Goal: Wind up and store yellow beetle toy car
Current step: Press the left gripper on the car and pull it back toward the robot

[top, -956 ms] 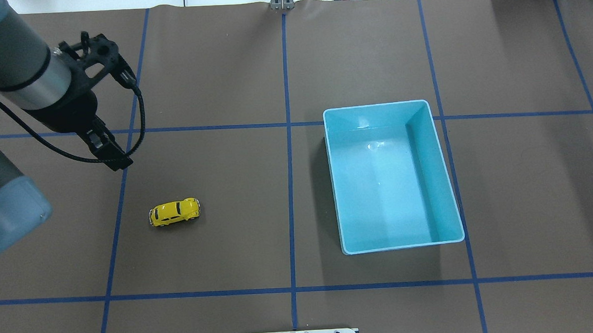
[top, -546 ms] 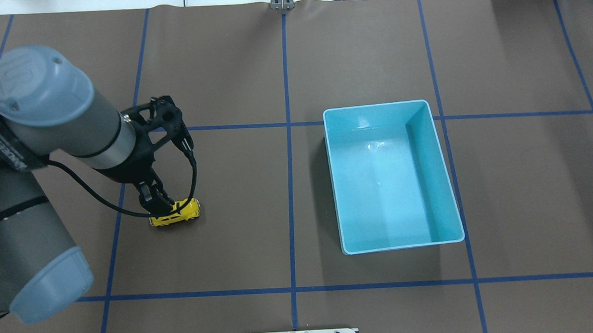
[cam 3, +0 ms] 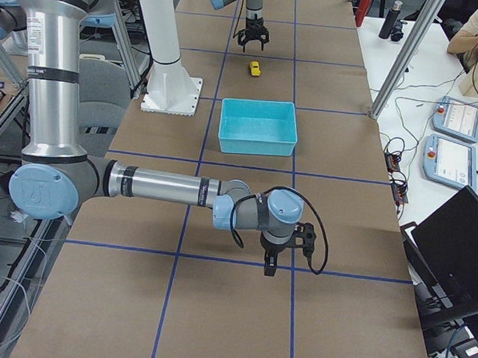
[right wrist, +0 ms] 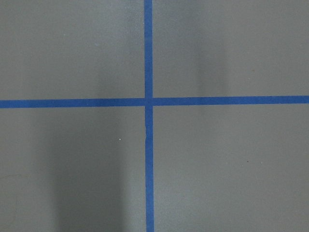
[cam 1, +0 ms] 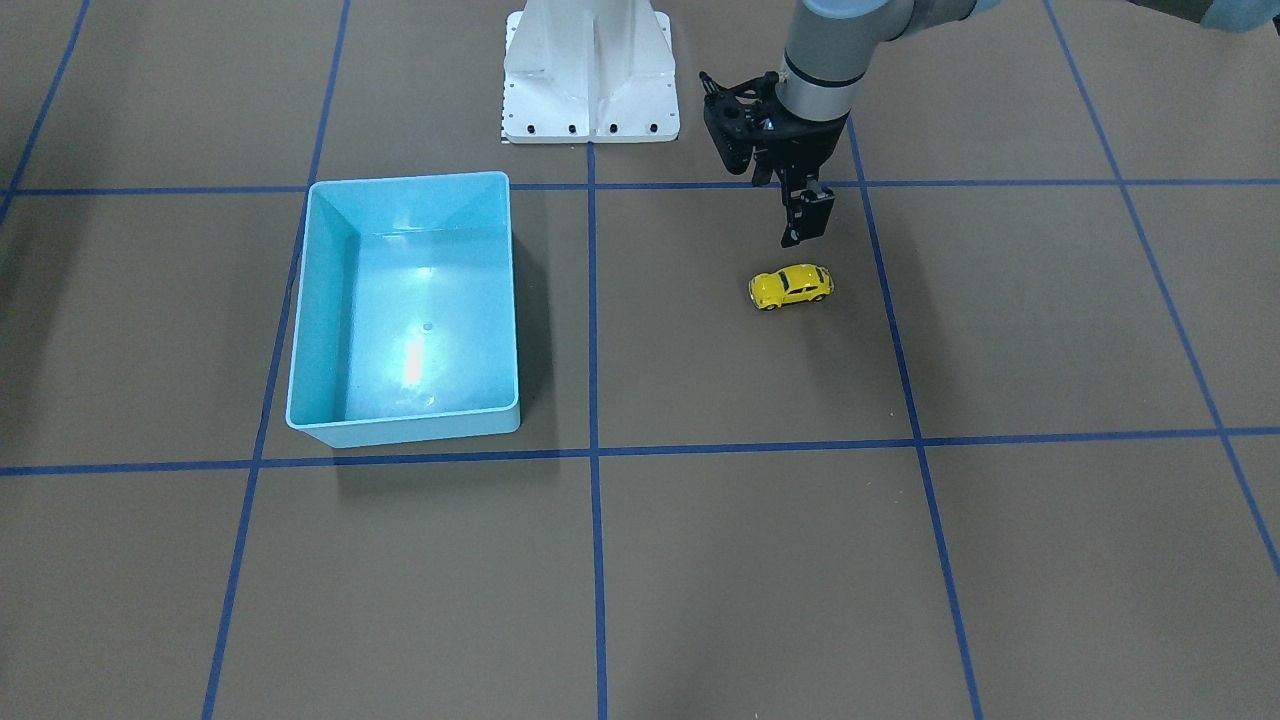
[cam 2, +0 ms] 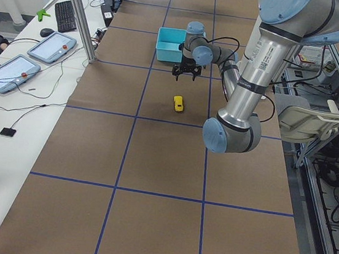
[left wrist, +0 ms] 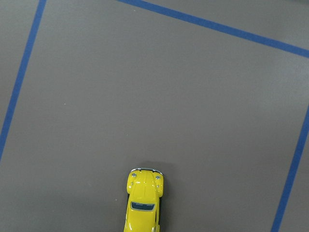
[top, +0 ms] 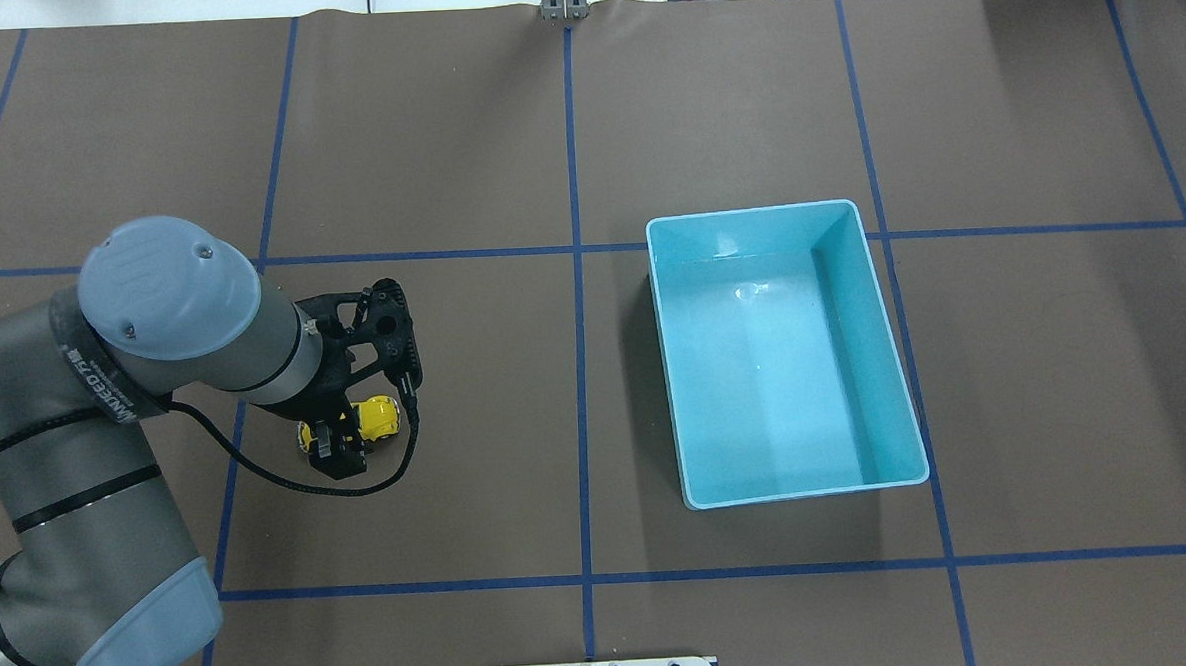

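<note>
The yellow beetle toy car (cam 1: 791, 286) stands on its wheels on the brown table, left of the centre line in the overhead view (top: 381, 414). It also shows at the bottom edge of the left wrist view (left wrist: 143, 203). My left gripper (cam 1: 805, 235) hangs well above the car and does not touch it; from overhead (top: 343, 459) it covers the car's middle. Its fingers are open. The light blue bin (top: 667, 370) is empty. My right gripper (cam 3: 268, 265) hovers over bare table far from both; it is open.
The white robot base plate (cam 1: 590, 90) sits at the table edge on the robot's side. Blue tape lines cross the table. Operator desks with tablets (cam 2: 46, 47) flank one long side. The bin (cam 1: 405, 428) stands about three car lengths from the car.
My left arm swung from the back left of the table over to the car, and its gripper now hangs over the car's middle. The car and the bin have not moved.
</note>
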{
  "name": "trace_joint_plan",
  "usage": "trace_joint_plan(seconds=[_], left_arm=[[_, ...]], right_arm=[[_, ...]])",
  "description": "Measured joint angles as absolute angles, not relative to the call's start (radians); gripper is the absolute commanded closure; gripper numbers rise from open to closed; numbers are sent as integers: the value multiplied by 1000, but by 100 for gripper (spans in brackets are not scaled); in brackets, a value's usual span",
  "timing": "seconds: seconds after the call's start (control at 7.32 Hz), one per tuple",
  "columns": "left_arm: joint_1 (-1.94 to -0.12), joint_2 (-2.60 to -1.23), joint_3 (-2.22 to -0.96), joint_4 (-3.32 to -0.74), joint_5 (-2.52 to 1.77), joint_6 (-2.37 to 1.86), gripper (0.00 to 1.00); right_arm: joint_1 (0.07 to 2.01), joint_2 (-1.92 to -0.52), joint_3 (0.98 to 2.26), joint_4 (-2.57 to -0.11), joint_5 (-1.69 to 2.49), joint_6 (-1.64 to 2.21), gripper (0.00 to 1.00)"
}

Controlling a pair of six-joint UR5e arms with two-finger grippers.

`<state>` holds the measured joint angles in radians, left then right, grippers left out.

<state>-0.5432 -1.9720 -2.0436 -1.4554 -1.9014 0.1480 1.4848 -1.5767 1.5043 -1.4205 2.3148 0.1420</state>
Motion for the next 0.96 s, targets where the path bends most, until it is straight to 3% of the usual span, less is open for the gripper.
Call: trace_joint_plan(seconds=[0.96], left_arm=[[-502,-1973,-1845,-1563,-1899,232,0]], right_arm=[[1484,-1576,1491,-1420,2328,142,0]])
